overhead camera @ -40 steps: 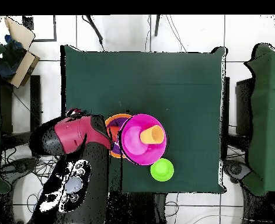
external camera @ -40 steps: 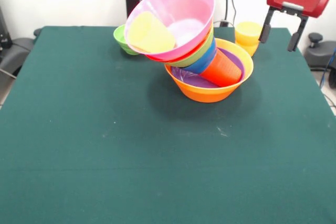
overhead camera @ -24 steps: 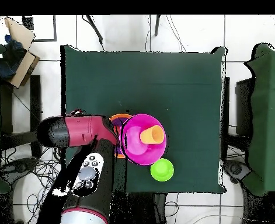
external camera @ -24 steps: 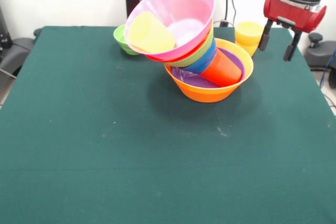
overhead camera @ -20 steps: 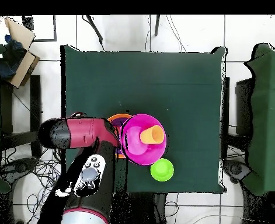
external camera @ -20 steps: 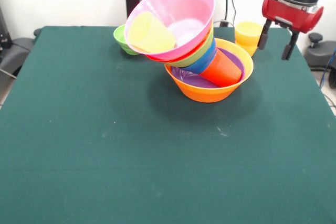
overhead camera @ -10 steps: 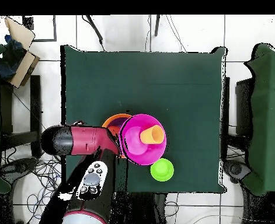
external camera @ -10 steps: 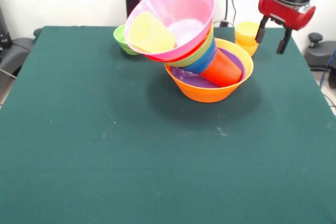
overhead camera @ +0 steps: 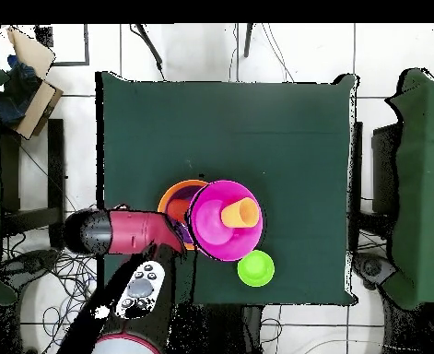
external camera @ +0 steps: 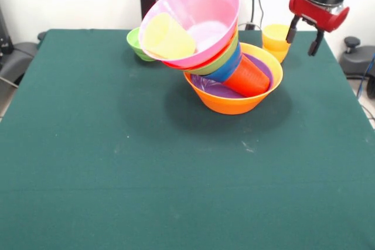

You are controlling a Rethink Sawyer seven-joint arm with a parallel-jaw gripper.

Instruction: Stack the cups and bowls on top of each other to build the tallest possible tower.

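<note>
The tower leans to the left: a large orange bowl [external camera: 233,101] [overhead camera: 171,196] holds a purple bowl [external camera: 262,64] and a tilted red-orange cup [external camera: 248,78]. On that cup sit blue, green and red-orange bowls under a large pink bowl [external camera: 196,16] [overhead camera: 216,226]. A pale yellow cup [external camera: 167,37] [overhead camera: 240,212] lies inside the pink bowl. A yellow cup [external camera: 275,41] stands alone behind the tower; the arm hides it in the overhead view. My gripper [external camera: 302,45] hangs open just right of that cup, a little above the table, holding nothing.
A small green bowl [external camera: 138,44] [overhead camera: 255,268] sits apart, behind and left of the tower in the front view. The red arm [overhead camera: 119,230] reaches in beside the orange bowl. The table's right edge [external camera: 345,80] runs close to the gripper.
My gripper has drifted left toward the yellow cup and slightly back, staying open. Tower and bowls have not moved.
</note>
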